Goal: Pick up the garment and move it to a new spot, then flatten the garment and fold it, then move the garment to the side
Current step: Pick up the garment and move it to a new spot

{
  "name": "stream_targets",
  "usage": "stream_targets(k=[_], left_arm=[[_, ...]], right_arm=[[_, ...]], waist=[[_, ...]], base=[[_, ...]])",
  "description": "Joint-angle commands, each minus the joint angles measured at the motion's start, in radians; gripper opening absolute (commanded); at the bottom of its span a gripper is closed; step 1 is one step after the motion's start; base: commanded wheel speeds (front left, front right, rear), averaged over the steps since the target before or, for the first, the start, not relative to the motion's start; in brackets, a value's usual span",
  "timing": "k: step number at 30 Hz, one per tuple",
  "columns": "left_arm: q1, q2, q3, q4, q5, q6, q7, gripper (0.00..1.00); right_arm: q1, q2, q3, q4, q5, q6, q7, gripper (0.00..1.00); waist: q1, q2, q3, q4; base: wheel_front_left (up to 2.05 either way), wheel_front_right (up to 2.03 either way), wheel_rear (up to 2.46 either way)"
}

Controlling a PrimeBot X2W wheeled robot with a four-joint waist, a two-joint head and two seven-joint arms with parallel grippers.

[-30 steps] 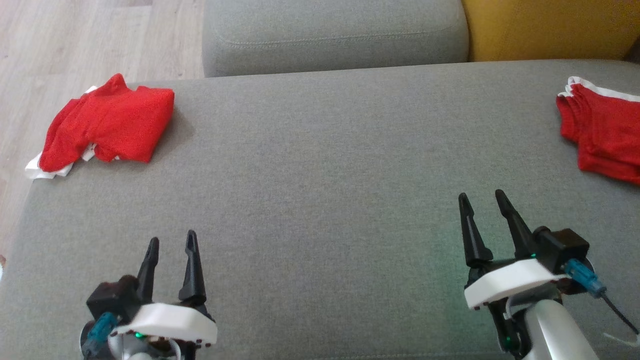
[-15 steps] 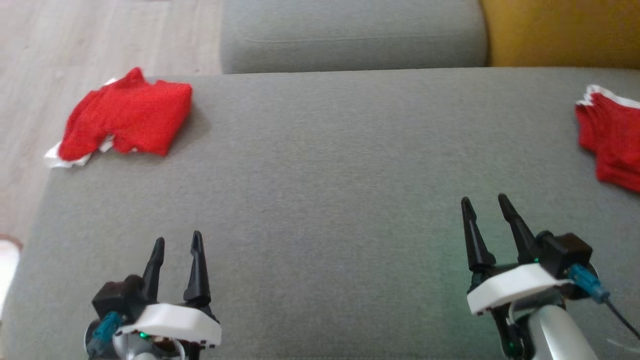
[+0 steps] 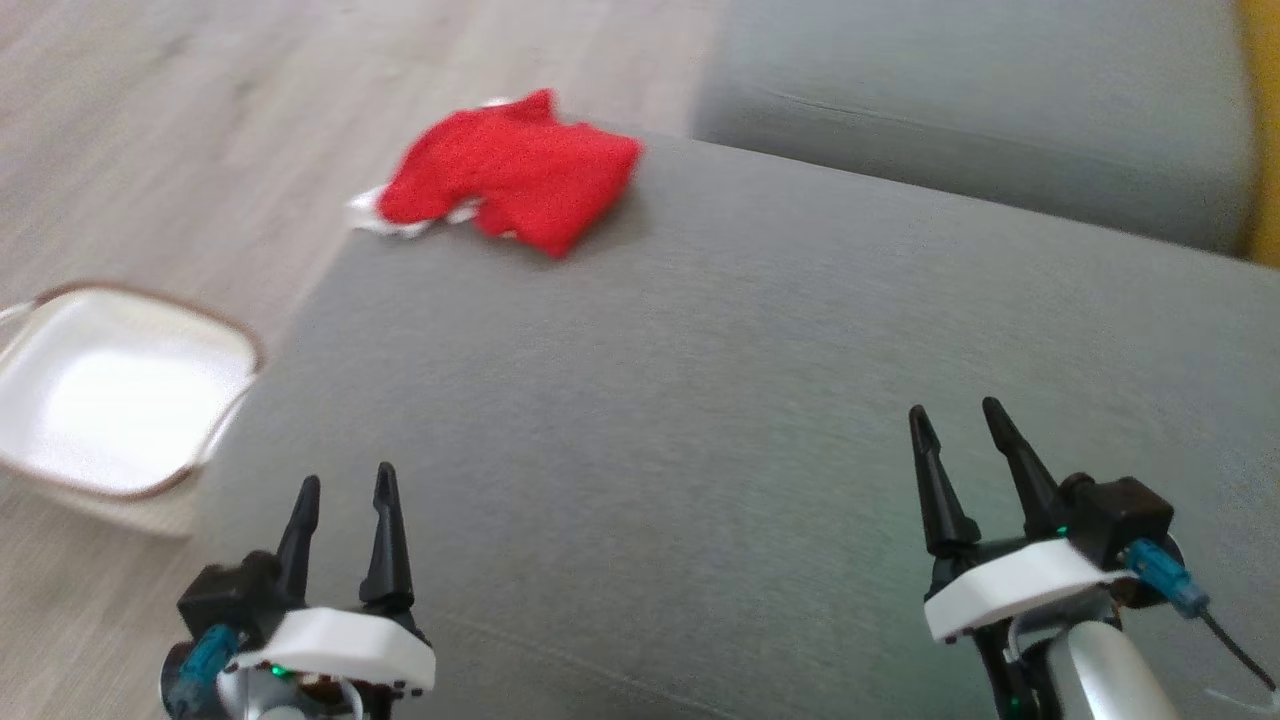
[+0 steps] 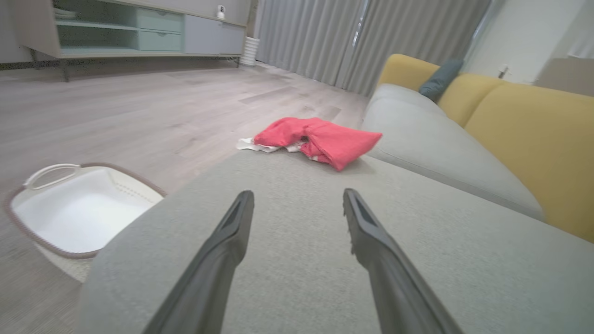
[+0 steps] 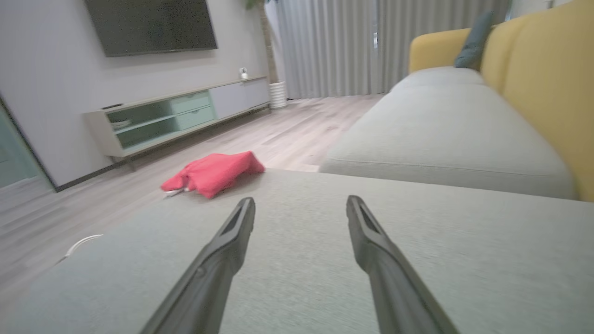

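Grey sofa cushion carries a crumpled red garment, probably soft and light; I would pinch its raised fold. Left tool and right tool stand wide open, empty.

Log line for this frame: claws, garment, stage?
left claw open, empty | right claw open, empty | red garment crumpled at far left corner of sofa seat, untouched | white basket on floor | stage: pre-grasp

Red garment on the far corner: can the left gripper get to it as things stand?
Probably yes: the left gripper is open, and only grey cushion lies between it and the red garment, though far off.
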Motion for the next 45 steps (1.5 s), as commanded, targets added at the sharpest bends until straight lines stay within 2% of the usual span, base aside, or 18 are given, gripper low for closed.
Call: stream_targets(k=[1, 4, 15, 24, 27, 31, 37, 44, 45], left_arm=[[-0.03, 0.003, 0.035, -0.036, 0.008, -0.004, -0.008, 1.0], [-0.02, 0.007, 0.043, -0.041, 0.01, -0.003, -0.008, 1.0], [0.034, 0.002, 0.091, -0.116, -0.001, 0.02, -0.008, 1.0], [0.014, 0.0, 0.079, -0.108, -0.007, 0.013, -0.008, 1.0], [-0.027, 0.0, 0.07, -0.089, -0.003, -0.001, -0.008, 1.0], [-0.123, 0.03, 0.085, -0.08, 0.018, -0.018, -0.008, 1.0], [-0.385, 0.131, 0.098, -0.017, 0.056, -0.055, 0.02, 1.0], [-0.765, 0.237, 0.092, 0.173, 0.059, -0.124, 0.143, 1.0], [-0.856, 0.263, 0.083, 0.243, 0.054, -0.144, 0.185, 1.0]], right_arm=[[-0.015, 0.0, 0.027, -0.034, 0.005, 0.007, -0.004, 1.0], [-0.017, 0.0, 0.043, -0.033, 0.012, 0.007, -0.005, 1.0], [-0.08, 0.0, 0.117, -0.024, 0.001, 0.007, 0.009, 1.0], [-0.107, 0.0, 0.093, -0.048, -0.024, 0.007, 0.013, 1.0], [-0.103, 0.0, 0.057, -0.07, -0.047, 0.007, 0.02, 1.0], [-0.116, 0.0, 0.03, -0.115, -0.087, 0.007, 0.045, 1.0], [-0.158, 0.0, 0.0, -0.208, -0.158, 0.007, 0.101, 1.0], [-0.209, 0.0, -0.02, -0.333, -0.235, 0.007, 0.159, 1.0], [-0.222, 0.0, -0.016, -0.371, -0.245, 0.007, 0.17, 1.0]], waist=[[0.0001, 0.0, -0.012, 0.11], [0.0001, 0.0, -0.011, 0.16], [0.0001, 0.0, 0.034, 0.188], [0.0001, 0.0, 0.08, 0.189], [0.0001, 0.0, 0.105, 0.189], [0.0001, 0.0, 0.17, 0.144], [0.0001, 0.0, 0.299, 0.049], [0.0001, 0.0, 0.46, -0.058], [0.0001, 0.0, 0.503, -0.089]], base=[[0.0, 0.0, 0.0], [0.0, 0.0, 0.0], [0.0, 0.0, 0.0], [0.0, 0.0, 0.0], [0.0, 0.0, 0.0], [0.0, 0.0, 0.0], [0.0, 0.0, 0.0], [0.0, 0.0, 0.0], [0.0, 0.0, 0.0]])
